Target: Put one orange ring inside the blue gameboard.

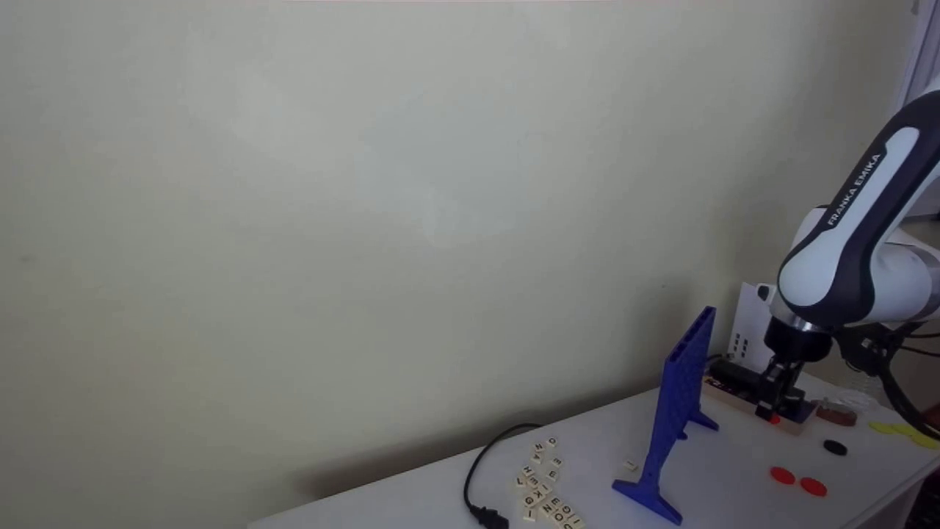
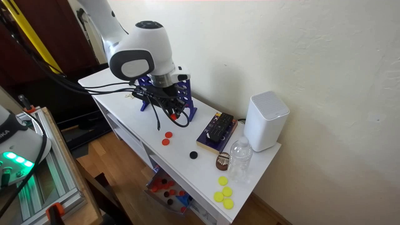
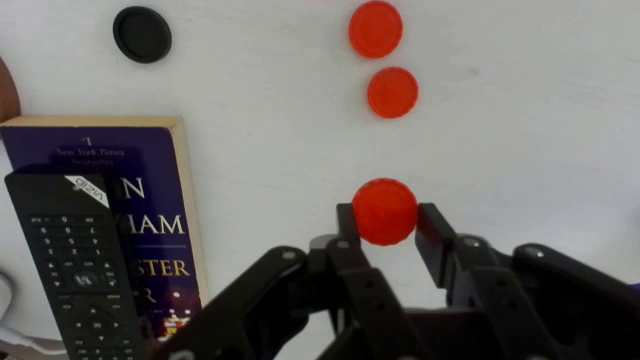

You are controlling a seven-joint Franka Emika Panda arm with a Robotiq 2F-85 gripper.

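- Black two-finger mechanical claw: clamped on a small flat round red-orange plastic ring.
- Jaws stood part-way apart, gap approx. the ring's own width; finger pads pressed its rim, one per side, both touching.
- Ring pos.: right at the fingertips, btwn them, flat face toward the cam in the wrist view, its far part poking out past the tips.
- Claw + ring were up off the white tabletop.
- Tall thin upright blue plastic gameboard on splayed feet: in an exterior view a clear gap showed btwn it & the held ring, so ring was outside it. Arm hid part of the board in an exterior view.
- Two loose red-orange plastic tokens lay flat on the tabletop, just beside each other w/ a slim gap, above the held ring in the wrist view.
- Round black dished token: flat on tabletop, further left in same view.
- Dark-blue paperback book w/ black plastic remote on top, left of claw, apart from it.
- Four round yellow tokens lay nr a clear plastic bottle, well apart from claw.
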